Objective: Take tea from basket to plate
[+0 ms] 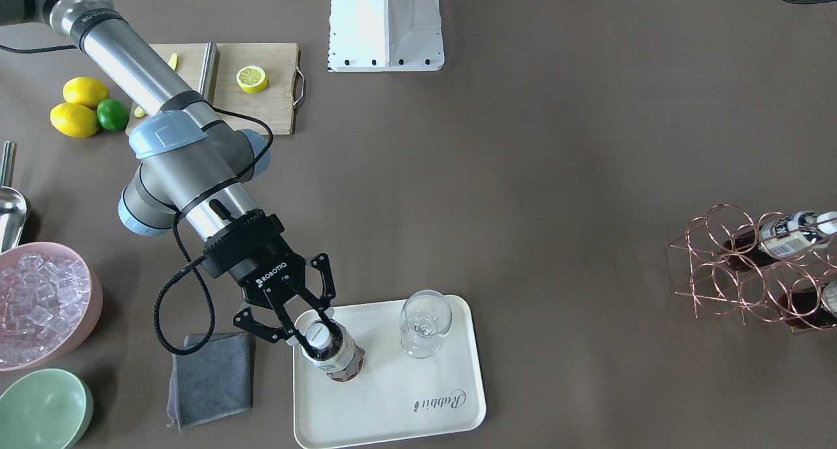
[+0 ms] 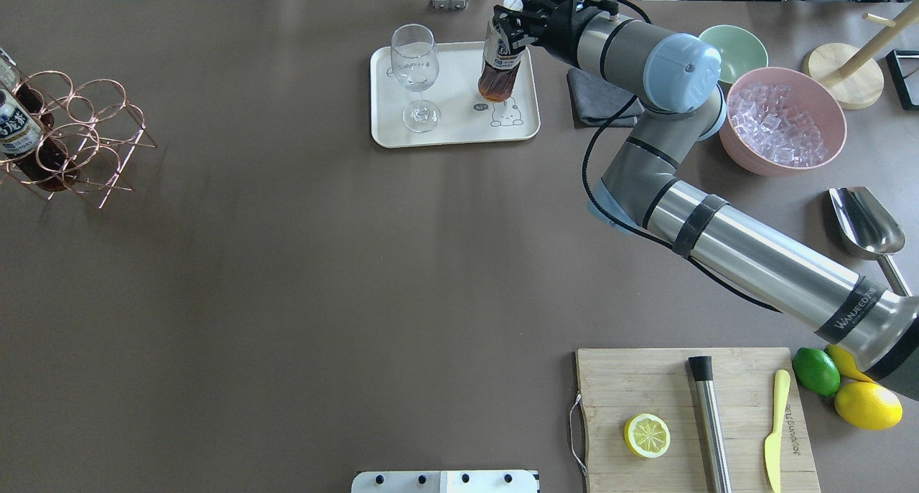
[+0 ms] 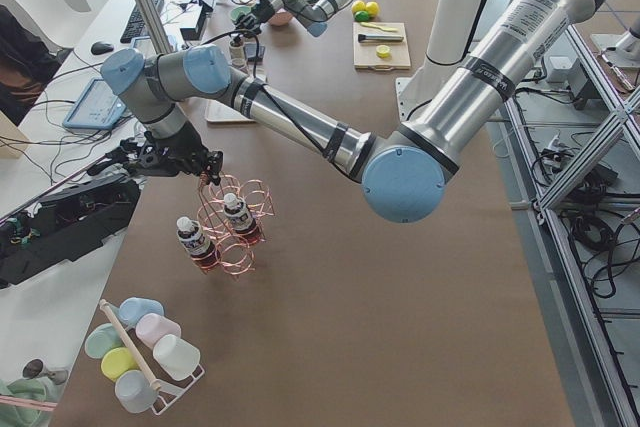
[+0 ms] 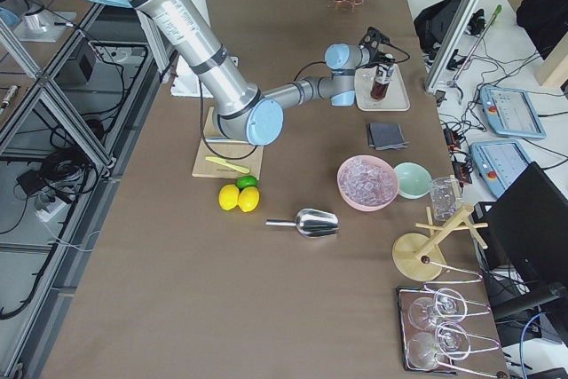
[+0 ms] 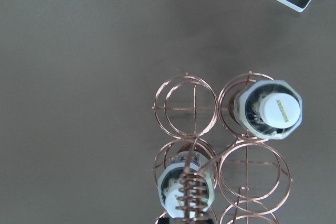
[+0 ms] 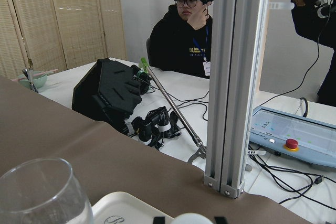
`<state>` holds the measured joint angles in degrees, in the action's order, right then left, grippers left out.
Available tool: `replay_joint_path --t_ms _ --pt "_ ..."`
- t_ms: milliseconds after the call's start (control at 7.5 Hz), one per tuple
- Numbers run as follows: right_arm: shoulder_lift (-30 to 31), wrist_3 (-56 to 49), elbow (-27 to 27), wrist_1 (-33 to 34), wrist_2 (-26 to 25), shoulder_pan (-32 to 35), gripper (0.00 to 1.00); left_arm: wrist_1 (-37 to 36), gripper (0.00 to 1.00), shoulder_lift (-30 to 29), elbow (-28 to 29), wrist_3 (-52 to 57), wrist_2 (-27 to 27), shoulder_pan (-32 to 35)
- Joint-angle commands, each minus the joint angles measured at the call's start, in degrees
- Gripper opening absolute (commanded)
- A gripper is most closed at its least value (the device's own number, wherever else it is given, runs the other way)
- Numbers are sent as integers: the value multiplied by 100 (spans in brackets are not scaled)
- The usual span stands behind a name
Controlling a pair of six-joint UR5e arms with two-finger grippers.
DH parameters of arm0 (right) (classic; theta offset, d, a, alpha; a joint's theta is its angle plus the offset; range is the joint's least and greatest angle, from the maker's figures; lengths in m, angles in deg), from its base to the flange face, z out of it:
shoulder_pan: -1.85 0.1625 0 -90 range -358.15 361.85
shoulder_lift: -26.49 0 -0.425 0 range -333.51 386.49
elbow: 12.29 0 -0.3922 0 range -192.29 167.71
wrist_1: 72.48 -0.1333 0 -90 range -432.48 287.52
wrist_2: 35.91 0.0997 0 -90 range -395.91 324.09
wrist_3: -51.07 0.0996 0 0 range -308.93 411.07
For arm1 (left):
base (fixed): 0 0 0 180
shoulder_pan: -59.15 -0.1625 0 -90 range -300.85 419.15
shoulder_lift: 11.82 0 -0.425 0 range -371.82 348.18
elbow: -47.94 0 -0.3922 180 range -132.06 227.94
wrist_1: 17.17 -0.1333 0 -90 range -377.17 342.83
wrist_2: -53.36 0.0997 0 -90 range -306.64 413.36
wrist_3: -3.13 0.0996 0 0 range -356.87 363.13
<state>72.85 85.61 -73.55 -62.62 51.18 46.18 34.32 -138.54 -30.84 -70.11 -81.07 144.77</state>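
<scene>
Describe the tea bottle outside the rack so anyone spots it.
On the cream rectangular tray, beside a wine glass, is a white-capped plastic bottle of brown tea. It alone is outside the copper wire rack, held by the right gripper.

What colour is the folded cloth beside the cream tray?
Dark grey folded cloth, clearest in the front-facing view.

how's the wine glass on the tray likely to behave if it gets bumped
The wine glass looks top-heavy: wide bowl on a thin stem and small foot, so it would probably tip easily. It's clear glass and appears empty, so likely light and fragile. On the smooth plate it may slide.
</scene>
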Motion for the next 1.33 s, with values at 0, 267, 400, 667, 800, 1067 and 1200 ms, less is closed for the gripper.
replay_joint_path --t_ms 0,267,400,667,800,1067,1200 --pt "13 -8 -8 -10 -140 -135 0 528 0 -316 930 12 180 103" --pt "31 -8 -35 -10 -149 -162 0 695 0 -389 1137 12 190 175" --pt "22 0 -43 -10 -157 -162 0 722 93 -397 1137 12 198 123" --pt "31 1 -70 -10 -184 -171 60 723 99 -389 1128 12 216 122" --pt "31 1 -96 -10 -193 -171 100 714 99 -397 1102 3 294 139" --pt "48 0 -166 -10 -193 -171 100 -89 99 -354 379 20 321 218" --pt "74 9 -210 -10 -175 -171 100 -103 99 -32 -202 203 348 245"
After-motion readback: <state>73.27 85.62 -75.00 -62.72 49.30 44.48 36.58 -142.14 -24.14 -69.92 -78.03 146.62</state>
